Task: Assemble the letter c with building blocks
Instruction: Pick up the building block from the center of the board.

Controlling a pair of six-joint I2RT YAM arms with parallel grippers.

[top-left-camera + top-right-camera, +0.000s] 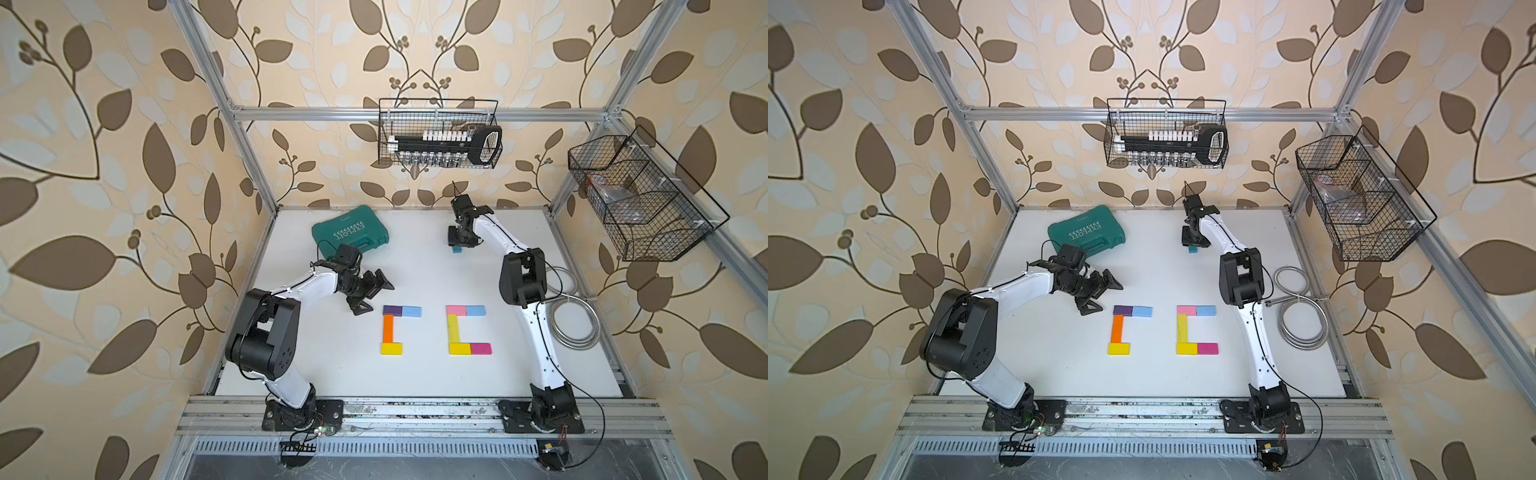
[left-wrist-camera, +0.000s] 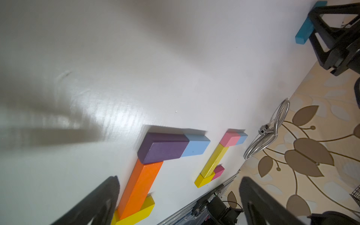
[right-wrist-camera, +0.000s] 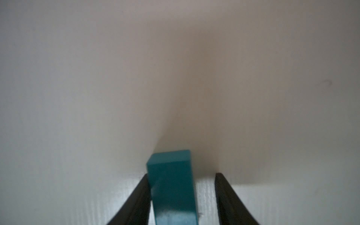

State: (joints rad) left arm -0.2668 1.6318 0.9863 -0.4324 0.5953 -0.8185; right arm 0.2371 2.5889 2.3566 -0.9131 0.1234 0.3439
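Two groups of building blocks lie flat at the table's front middle. The left group has a purple block [image 1: 392, 310], a light blue one [image 1: 411, 311], an orange bar [image 1: 387, 329] and a yellow block [image 1: 392, 348]. The right group is a full C of pink [image 1: 456, 310], light blue [image 1: 475, 310], yellow [image 1: 453, 329] and magenta [image 1: 481, 348]. A teal block [image 1: 457, 249] [image 3: 171, 185] lies alone at the back. My right gripper [image 1: 459, 241] [image 3: 182, 175] straddles it: one finger touches it, the other stands a gap away. My left gripper [image 1: 376, 295] [image 2: 179, 179] hovers wide open, up-left of the purple block, holding nothing.
A green plastic case [image 1: 350, 235] lies at the back left behind the left arm. A coiled metal hose [image 1: 575, 316] sits at the right edge beside the right arm. Wire baskets hang on the back wall [image 1: 440, 133] and the right wall [image 1: 640, 199].
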